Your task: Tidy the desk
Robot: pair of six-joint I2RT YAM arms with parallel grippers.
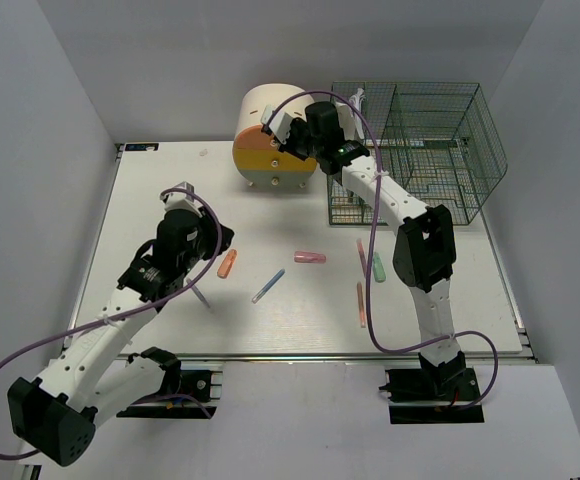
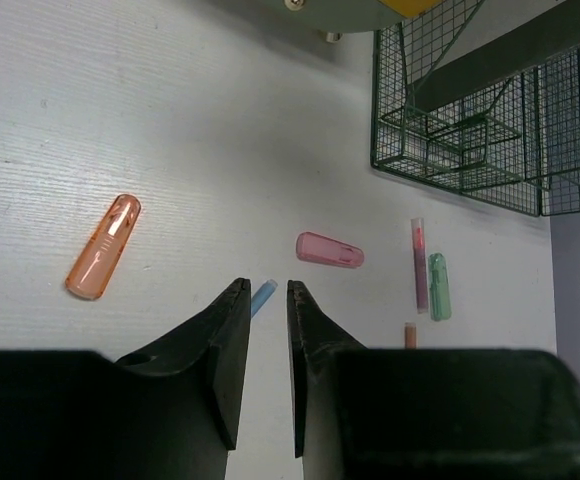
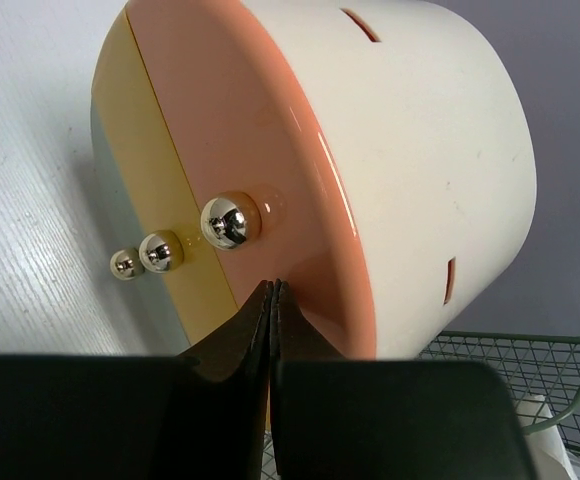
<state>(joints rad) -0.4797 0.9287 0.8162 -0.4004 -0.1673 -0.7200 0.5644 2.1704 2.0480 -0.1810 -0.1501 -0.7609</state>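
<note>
2 grippers: L (image 2: 267, 292) slightly spread (empty), R (image 3: 273, 287) pressed together nr drawer box (image 3: 390, 140).

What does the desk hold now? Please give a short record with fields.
surface: desk, white
back: drawer box, organizer
loose: orange cap, pink cap, green cap, blue pen
left gripper: slightly open, empty, facing blue pen
right gripper: shut, at the drawer box front
</note>
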